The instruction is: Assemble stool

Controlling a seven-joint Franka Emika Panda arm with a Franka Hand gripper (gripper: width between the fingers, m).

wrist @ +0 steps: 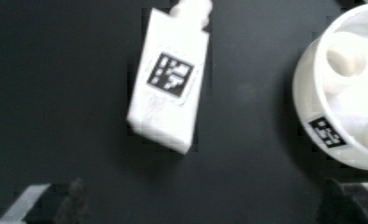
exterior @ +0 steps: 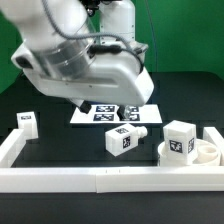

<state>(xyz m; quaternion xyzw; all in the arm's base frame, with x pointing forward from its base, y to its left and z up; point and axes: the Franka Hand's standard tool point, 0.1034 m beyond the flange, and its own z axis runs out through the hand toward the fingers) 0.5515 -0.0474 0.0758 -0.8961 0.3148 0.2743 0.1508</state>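
In the wrist view a white chunky leg (wrist: 168, 80) with a square tag lies flat on the black table. The rim of the round white seat disc (wrist: 341, 90) is beside it. My gripper (wrist: 199, 205) is open and empty, well above the table; its dark fingertips (wrist: 39, 202) show only at the frame's edge, wide apart. In the exterior view the same leg (exterior: 125, 138) lies mid-table. The seat disc (exterior: 207, 152) sits at the exterior view's right with a tagged leg (exterior: 180, 141) against it. Another leg (exterior: 27, 122) stands at the exterior view's left. The fingertips show below the arm (exterior: 90, 65) there.
A long white border rail (exterior: 100, 178) runs along the front and up both sides of the table. The marker board (exterior: 105, 113) lies flat behind the middle leg, partly under the arm.
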